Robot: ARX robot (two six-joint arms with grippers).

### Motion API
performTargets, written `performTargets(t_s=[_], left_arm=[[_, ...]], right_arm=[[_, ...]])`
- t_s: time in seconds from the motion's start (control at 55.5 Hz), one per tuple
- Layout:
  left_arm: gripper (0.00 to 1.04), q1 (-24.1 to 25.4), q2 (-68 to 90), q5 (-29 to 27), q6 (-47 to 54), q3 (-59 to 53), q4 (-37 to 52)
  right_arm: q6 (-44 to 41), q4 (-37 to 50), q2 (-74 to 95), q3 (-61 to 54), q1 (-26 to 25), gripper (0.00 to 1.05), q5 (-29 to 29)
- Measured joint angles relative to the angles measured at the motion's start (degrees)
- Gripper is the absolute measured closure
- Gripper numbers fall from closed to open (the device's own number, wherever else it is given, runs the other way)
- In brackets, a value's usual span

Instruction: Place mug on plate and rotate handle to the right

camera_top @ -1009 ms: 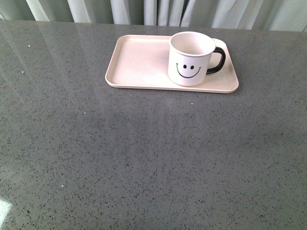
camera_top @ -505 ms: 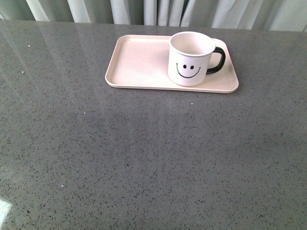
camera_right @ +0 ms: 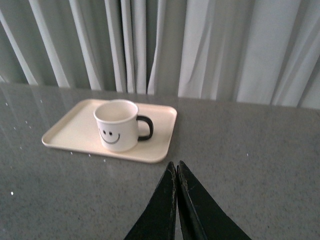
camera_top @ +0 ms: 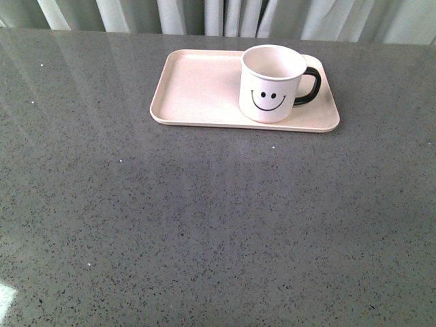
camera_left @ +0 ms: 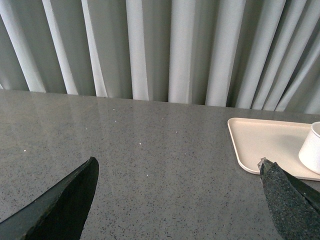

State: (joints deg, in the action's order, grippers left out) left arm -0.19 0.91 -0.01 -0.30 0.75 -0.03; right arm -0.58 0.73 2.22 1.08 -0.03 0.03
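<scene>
1. Two tools show only in their own wrist views, and neither touches anything; the left tool (camera_left: 177, 200) has its dark fingers spread wide with nothing between them, hanging over bare bench well apart from the tray; the right tool (camera_right: 177, 200) has its fingers pressed together to a point, gripping nothing, aimed toward the mug from some way off.

2. The white cylindrical mug with a black smiley face (camera_top: 271, 83) stands upright on the flat pale pink rectangular plate with rounded corners and a low rim (camera_top: 197, 88); it sits on the plate's right-hand part, inside the rim, leaving the left part bare; the face looks toward the robot.

3. The glossy black C-shaped handle (camera_top: 309, 86) sticks out toward the robot's right, over the plate's right end; I judge this to be the asked-for direction, so both placing and turning look done.

4. The speckled grey stone bench (camera_top: 218, 225) carries the plate near its far edge, in front of pale pleated curtains (camera_top: 204, 13); no arm appears in the front view.

5. With the mug resting on its own base and nothing gripping it, the tools being clear of the plate makes sense; any contact now would risk nudging the handle off its heading.
</scene>
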Motion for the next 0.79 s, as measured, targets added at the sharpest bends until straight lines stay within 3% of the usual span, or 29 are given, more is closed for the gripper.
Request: performTargets(t_s=[0.252,0.559,0.793], left_arm=[[0.09,0.00,0.00,0.02,0.00,0.02,0.00],[0.09,0.00,0.00,0.02,0.00,0.00,0.00],[0.09,0.00,0.00,0.02,0.00,0.02,0.00]], right_arm=[[-0.02,-0.61,-1.81,0.00,0.00,1.00,-0.02],[-0.02,-0.63,-1.90,0.00,0.00,0.40,-0.02],[0.02,-0.63,-1.90,0.00,0.00,0.08,-0.02]])
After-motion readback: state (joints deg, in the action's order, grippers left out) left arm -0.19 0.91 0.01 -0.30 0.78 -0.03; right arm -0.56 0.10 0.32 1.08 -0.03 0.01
